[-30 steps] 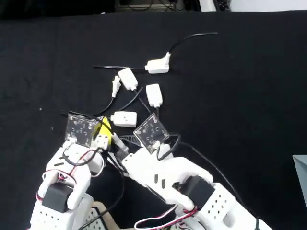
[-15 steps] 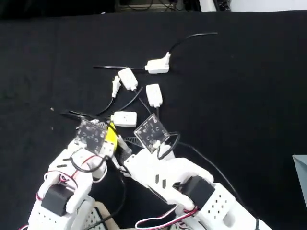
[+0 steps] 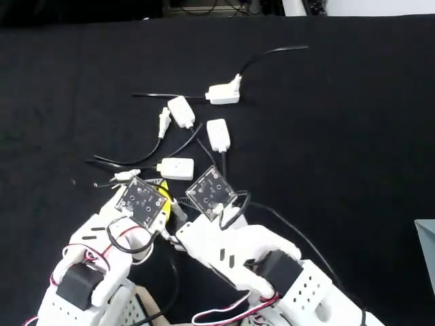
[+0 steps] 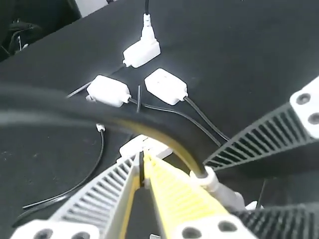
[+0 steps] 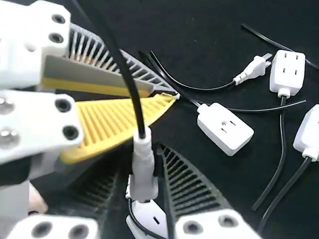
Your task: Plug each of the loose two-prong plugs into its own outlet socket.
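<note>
Several white outlet sockets lie on the black cloth (image 3: 353,136): one (image 3: 223,93) at the back, two (image 3: 181,111) (image 3: 217,134) in the middle and a near one (image 3: 175,168). A loose plug (image 3: 164,121) lies beside them, another (image 3: 126,175) lies left of the near socket. My right gripper (image 5: 142,158) is shut on a white plug (image 5: 143,174) with a black cable, well above the cloth. My left gripper (image 4: 143,158), one finger grey and one yellow, is shut with its tips (image 5: 169,95) right next to that plug, near the closest socket (image 5: 223,128).
Black cables (image 3: 129,161) trail across the cloth around the sockets and between both arms. The two arms (image 3: 224,244) stand close together at the front edge. A grey box corner (image 3: 427,238) shows at the far right. The right half of the cloth is bare.
The left arm has swung right and nearer, its gripper now tight against the right gripper. A plug on a thin cable has come into sight where it stood. The right arm barely moved.
</note>
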